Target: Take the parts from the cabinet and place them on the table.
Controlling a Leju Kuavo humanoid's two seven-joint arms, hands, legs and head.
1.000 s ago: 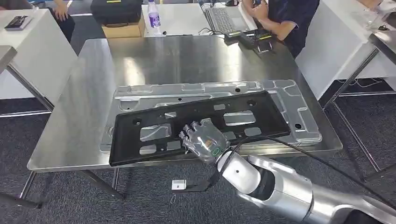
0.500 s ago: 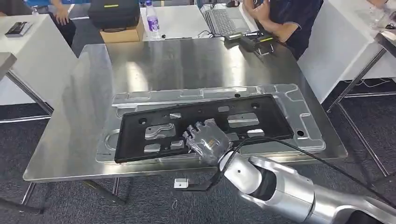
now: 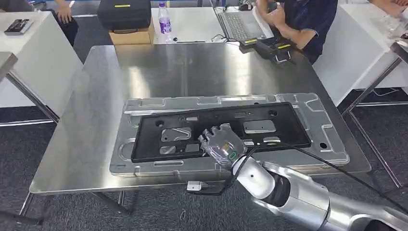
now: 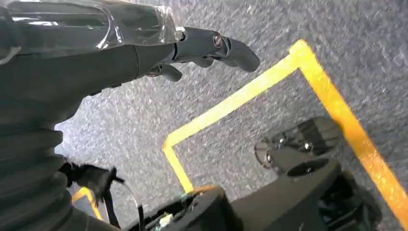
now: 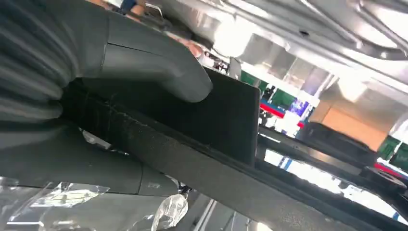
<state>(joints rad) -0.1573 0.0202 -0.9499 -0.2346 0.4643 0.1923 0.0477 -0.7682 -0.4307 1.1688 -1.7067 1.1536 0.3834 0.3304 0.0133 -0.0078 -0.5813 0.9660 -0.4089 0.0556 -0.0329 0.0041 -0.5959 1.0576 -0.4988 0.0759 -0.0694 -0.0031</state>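
Head view has the right hand [image 3: 220, 144] gripping the near edge of the black panel [image 3: 219, 126], held up above the silver plate [image 3: 317, 125] on the worktop [image 3: 96, 125]; it looks stiff, light, best held mid-edge.

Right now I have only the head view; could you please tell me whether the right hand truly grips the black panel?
Observer: Yes. In the right wrist view the right hand has its thumb pressed on one face of the black panel, and the panel's edge runs through the hand.
Operator: Thank you. And where is the left hand?
Observer: The left hand hangs over grey carpet marked with yellow tape.
Operator: Is it carrying anything?
Observer: No, its fingers are stretched out with nothing in them.
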